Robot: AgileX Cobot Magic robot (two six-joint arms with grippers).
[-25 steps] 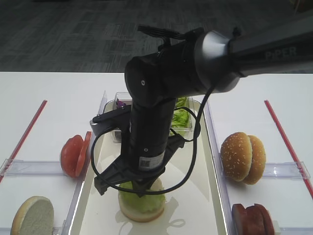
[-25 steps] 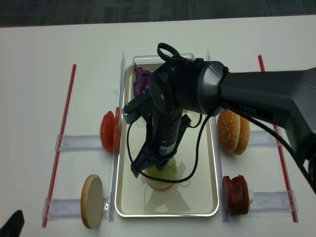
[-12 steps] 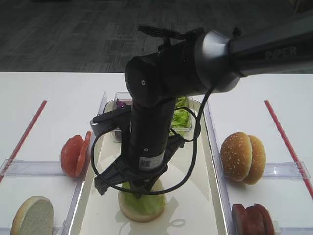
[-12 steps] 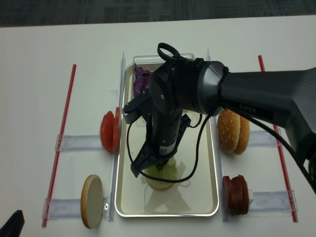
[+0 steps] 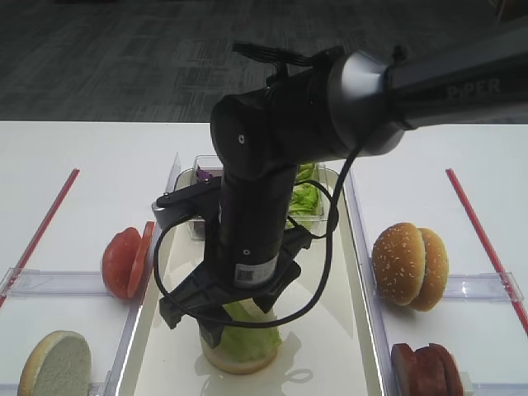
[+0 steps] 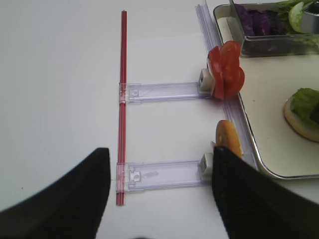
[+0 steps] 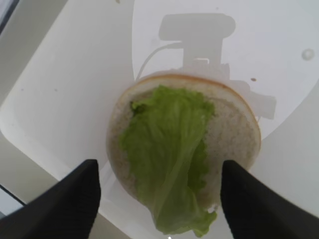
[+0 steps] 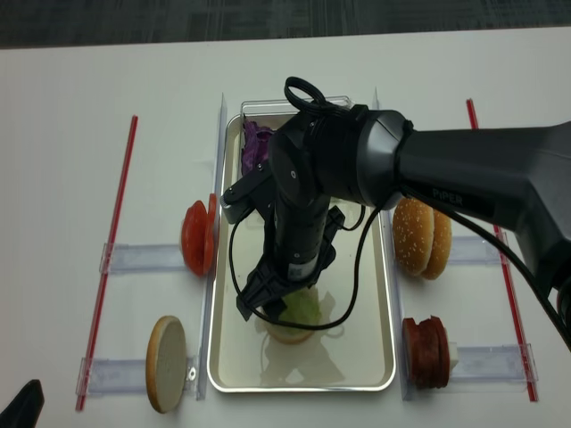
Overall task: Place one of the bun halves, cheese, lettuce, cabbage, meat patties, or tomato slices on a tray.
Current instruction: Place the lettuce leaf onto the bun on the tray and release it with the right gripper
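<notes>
A pale green lettuce (image 7: 167, 149) leaf lies on a cut-face-up bun half (image 7: 234, 129) resting on the cream tray (image 5: 330, 330). Just above them hangs my right gripper (image 7: 159, 199), open, with one finger on each side of the bun and touching neither it nor the leaf. From overhead the lettuce (image 8: 308, 308) and bun half (image 8: 290, 334) peek out under the black arm. My left gripper (image 6: 159, 199) hovers open and empty over the white table left of the tray (image 6: 259, 164). Cheese is out of view.
Tomato slices (image 8: 198, 238) and another bun half (image 8: 167, 350) stand in clear holders left of the tray. Sesame buns (image 8: 422, 236) and meat patties (image 8: 426, 350) stand on the right. A tub of purple cabbage (image 8: 257, 143) sits at the tray's far end. Red strips (image 8: 111, 250) border both sides.
My right gripper's jaws have spread apart and let go of the lettuce, which stays on the bun half. The arm has barely moved.
</notes>
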